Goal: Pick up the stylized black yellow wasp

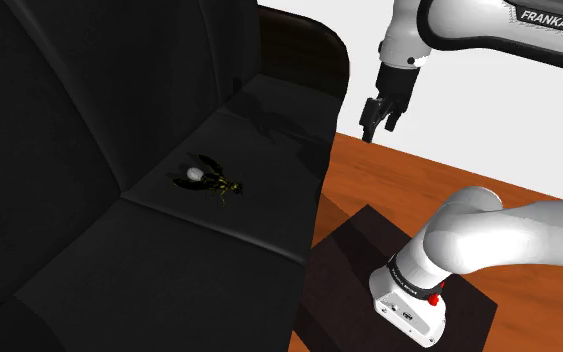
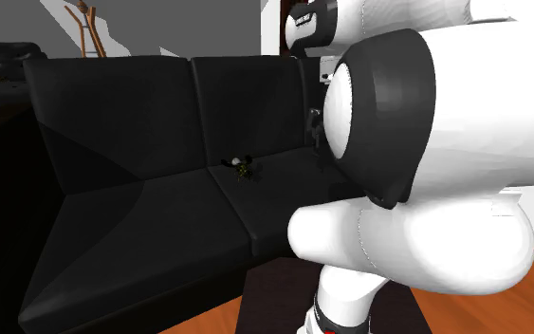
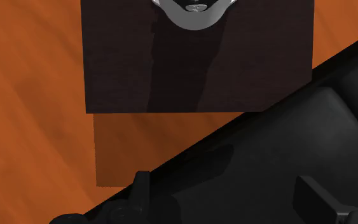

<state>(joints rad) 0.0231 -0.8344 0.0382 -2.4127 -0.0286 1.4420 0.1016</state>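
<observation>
A small black and yellow wasp [image 1: 215,181] with a pale wing lies on the seat of a black sofa [image 1: 119,260], near the seam between two cushions. It also shows as a tiny dark shape [image 2: 244,168] on the seat in the second exterior view. My gripper [image 1: 380,120] hangs in the air above the front of the sofa's seat, well off to the shoulder view's right of the wasp and higher. Its fingers [image 3: 140,191] stand apart with nothing between them, so the gripper [image 3: 225,188] is open over the sofa's edge.
The sofa's tall backrest [image 1: 59,110] rises behind the wasp, and its front edge lies below the gripper. A dark box stand [image 1: 354,255] carries the arm's base [image 1: 414,300] on an orange wooden floor [image 1: 419,175]. The arm's bulk [image 2: 426,142] blocks the second exterior view's right.
</observation>
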